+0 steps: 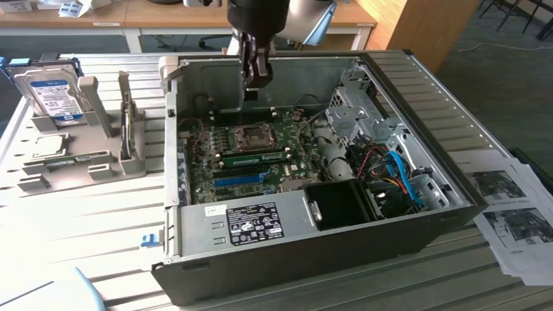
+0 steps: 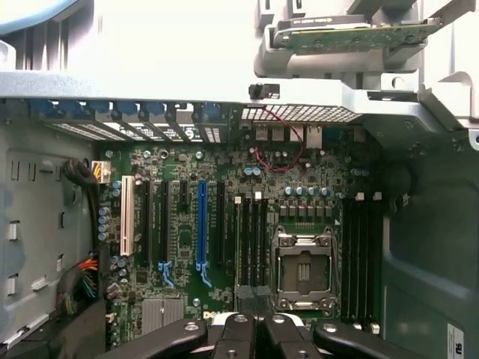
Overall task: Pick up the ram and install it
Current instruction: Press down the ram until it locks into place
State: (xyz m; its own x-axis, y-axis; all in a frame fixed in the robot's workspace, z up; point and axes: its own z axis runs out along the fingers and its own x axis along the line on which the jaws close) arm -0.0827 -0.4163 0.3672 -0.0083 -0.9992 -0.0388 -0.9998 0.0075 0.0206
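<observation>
One ram (image 2: 359,35) lies in grey holder (image 1: 52,178) on table (image 1: 87,220), beside open computer case (image 1: 302,259), near hard drive (image 1: 52,94); long axis roughly level, running across exterior view's left to right; which end leads, cannot tell; hand (image 1: 252,91) closed, empty, hanging over motherboard (image 1: 259,175) inside case, well apart from ram; judgement: pick-up step not yet begun; grasp calls for fingers parted, hand over holder, fingers set across stick's thin faces; green strip near CPU socket possibly another stick, unsure.

Long, thin green ram (image 1: 74,162) flat in a grey holder, right beside the open computer case
</observation>
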